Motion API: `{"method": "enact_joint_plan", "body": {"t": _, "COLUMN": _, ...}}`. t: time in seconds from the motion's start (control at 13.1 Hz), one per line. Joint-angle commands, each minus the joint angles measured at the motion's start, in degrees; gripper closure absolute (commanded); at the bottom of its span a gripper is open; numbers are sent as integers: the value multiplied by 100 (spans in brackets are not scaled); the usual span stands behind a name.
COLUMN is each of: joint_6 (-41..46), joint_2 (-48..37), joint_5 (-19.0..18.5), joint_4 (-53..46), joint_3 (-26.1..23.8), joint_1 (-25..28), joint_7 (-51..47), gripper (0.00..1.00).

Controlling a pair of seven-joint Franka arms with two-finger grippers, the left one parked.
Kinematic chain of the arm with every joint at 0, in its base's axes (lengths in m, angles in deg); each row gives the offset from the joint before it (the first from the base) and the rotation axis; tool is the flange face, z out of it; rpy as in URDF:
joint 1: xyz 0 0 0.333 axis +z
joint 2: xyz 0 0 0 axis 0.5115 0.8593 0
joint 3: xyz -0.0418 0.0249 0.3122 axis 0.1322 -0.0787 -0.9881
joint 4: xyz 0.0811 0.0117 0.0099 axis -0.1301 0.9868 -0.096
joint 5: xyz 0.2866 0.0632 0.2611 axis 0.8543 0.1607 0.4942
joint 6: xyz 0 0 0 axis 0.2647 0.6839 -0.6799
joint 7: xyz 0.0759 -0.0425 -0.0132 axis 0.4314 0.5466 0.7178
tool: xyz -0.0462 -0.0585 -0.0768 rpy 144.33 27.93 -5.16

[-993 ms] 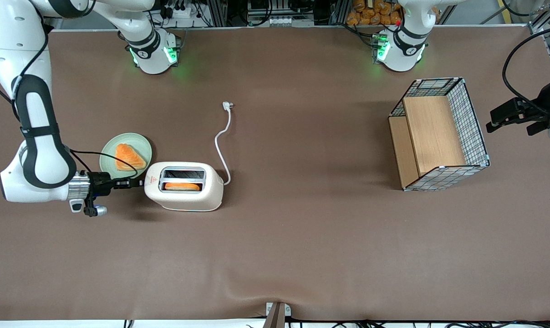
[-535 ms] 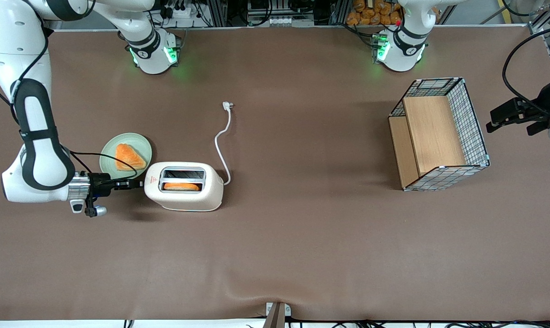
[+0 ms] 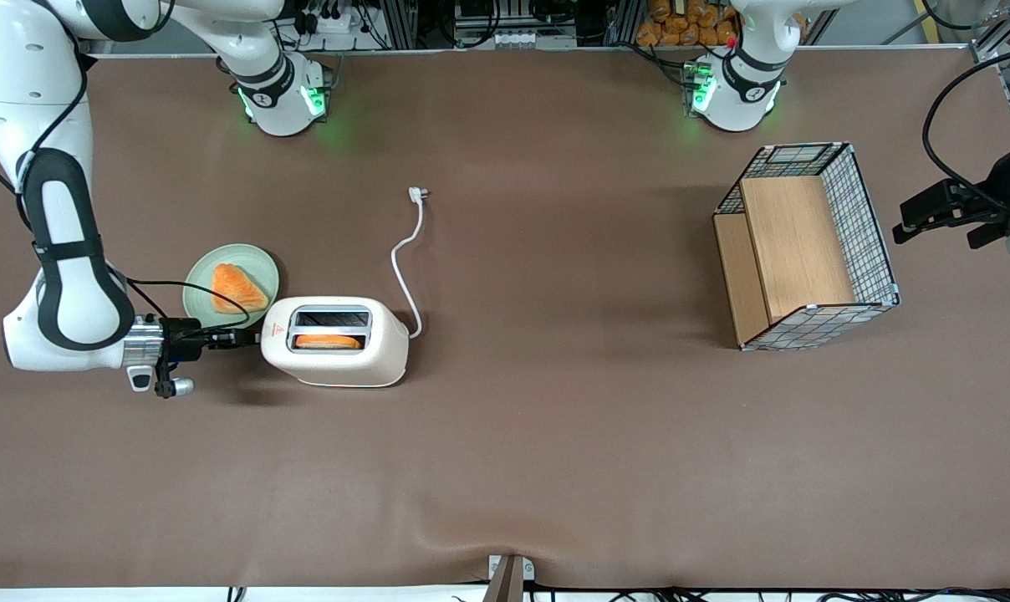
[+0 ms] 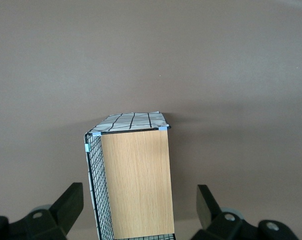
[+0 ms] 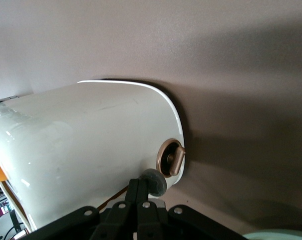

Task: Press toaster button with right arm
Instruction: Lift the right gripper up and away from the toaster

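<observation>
The right arm [image 3: 62,276] reaches in low from its end of the table, its forearm sloping down. Its gripper [image 3: 250,338] sits right at the toaster's narrow end. In the wrist view the two slim fingers are pressed together with nothing between them, and their tips meet the toaster button [image 5: 153,182], a grey nub just beside a bronze dial [image 5: 171,157].

Over the last second the gripper has eased back a touch toward the working arm's end. The toaster [image 3: 338,368] has slid the same way with it, and the white cord [image 3: 400,259] has bent a little differently. I judge the contact is dragging the body along instead of only driving the button, so the press may not be clean yet.

A green plate [image 3: 200,288] holding an orange slice [image 3: 237,288] sits just beside that end, farther from the front camera.

The toaster's long axis runs along the table's length. Its slots face up, with toast [image 3: 328,341] in the nearer slot, and the button end points at the working arm.

A wire basket [image 3: 869,226] stands well apart toward the parked arm's end.
</observation>
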Motion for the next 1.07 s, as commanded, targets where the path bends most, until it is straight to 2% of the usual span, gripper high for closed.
{"method": "enact_joint_plan", "body": {"t": 0.0, "joint_6": -481, "joint_2": 410, "joint_5": 161, "joint_4": -62, "joint_3": -85, "joint_1": 45, "joint_7": 229, "gripper": 100}}
{"method": "enact_joint_plan", "body": {"t": 0.23, "joint_6": -376, "joint_2": 314, "joint_5": 152, "joint_4": -254, "joint_3": -76, "joint_1": 98, "joint_7": -103, "gripper": 100}}
{"method": "enact_joint_plan", "body": {"t": 0.38, "joint_6": 114, "joint_2": 313, "joint_5": 30, "joint_4": -710, "joint_3": -68, "joint_1": 124, "joint_7": -543, "gripper": 100}}
{"method": "enact_joint_plan", "body": {"t": 0.69, "joint_6": 346, "joint_2": 331, "joint_5": -479, "joint_4": -1449, "joint_3": -59, "joint_1": 168, "joint_7": -975, "gripper": 100}}
{"method": "enact_joint_plan", "body": {"t": 0.76, "joint_6": 337, "joint_2": 331, "joint_5": -637, "joint_4": -1599, "joint_3": -59, "joint_1": 238, "joint_7": -984, "gripper": 60}}
{"method": "enact_joint_plan", "body": {"t": 0.84, "joint_6": 337, "joint_2": 331, "joint_5": -708, "joint_4": -1670, "joint_3": -59, "joint_1": 282, "joint_7": -1028, "gripper": 6}}
{"method": "enact_joint_plan", "body": {"t": 0.92, "joint_6": 337, "joint_2": 322, "joint_5": -718, "joint_4": -1749, "joint_3": -59, "joint_1": 291, "joint_7": -1046, "gripper": 0}}
{"method": "enact_joint_plan", "body": {"t": 0.99, "joint_6": 337, "joint_2": 322, "joint_5": -753, "joint_4": -1854, "joint_3": -50, "joint_1": 318, "joint_7": -1046, "gripper": 0}}
